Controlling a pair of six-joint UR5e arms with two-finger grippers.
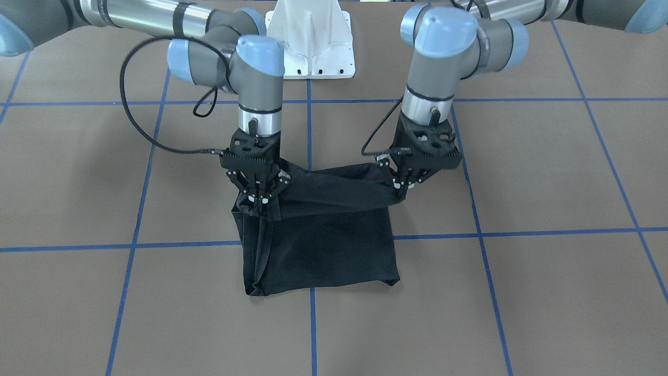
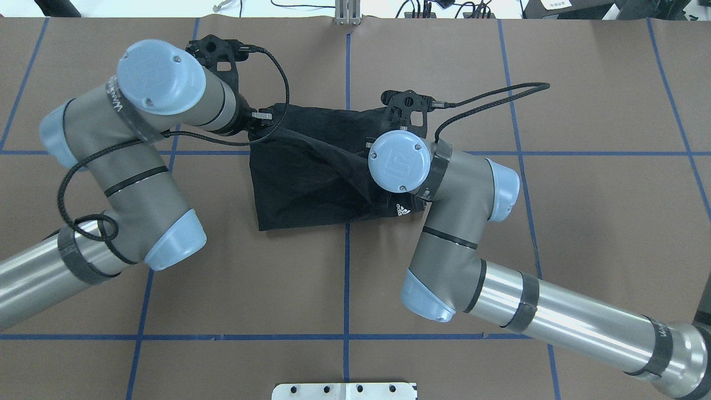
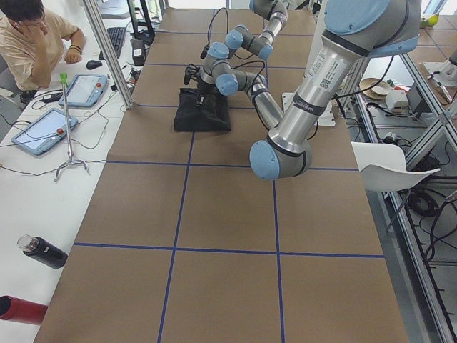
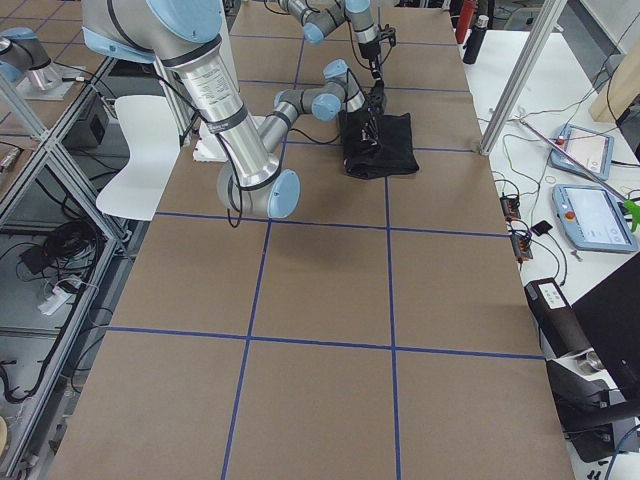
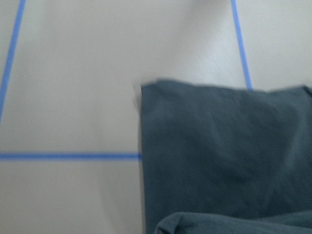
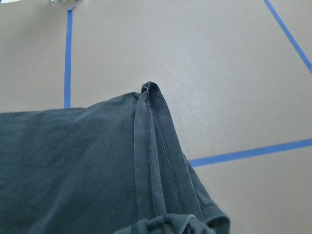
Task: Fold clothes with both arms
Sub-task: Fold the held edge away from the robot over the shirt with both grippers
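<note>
The black short-sleeved T-shirt (image 1: 323, 250) lay part-folded near the middle of the brown paper-covered bench (image 1: 548, 172), across a blue tape line. The part farthest from the robot was flat, and the edge nearest the robot was raised off the surface. The left gripper (image 1: 403, 184) was clenched on one raised corner. The right gripper (image 1: 258, 197) was clenched on the other, where several hem layers bunched together. The cloth sagged in a loose band between them. A small white logo (image 2: 401, 210) showed beside the right arm's wrist in the overhead view.

The fold looked to be mid-carry, and the risks lay in grip and symmetry. The thick stack of hems could slip from the right gripper or shed a layer. The two grippers did not look level, so the carried edge could land skewed. The slack could crease under the fold, and a hard pull could drag the flat part along the bench.
</note>
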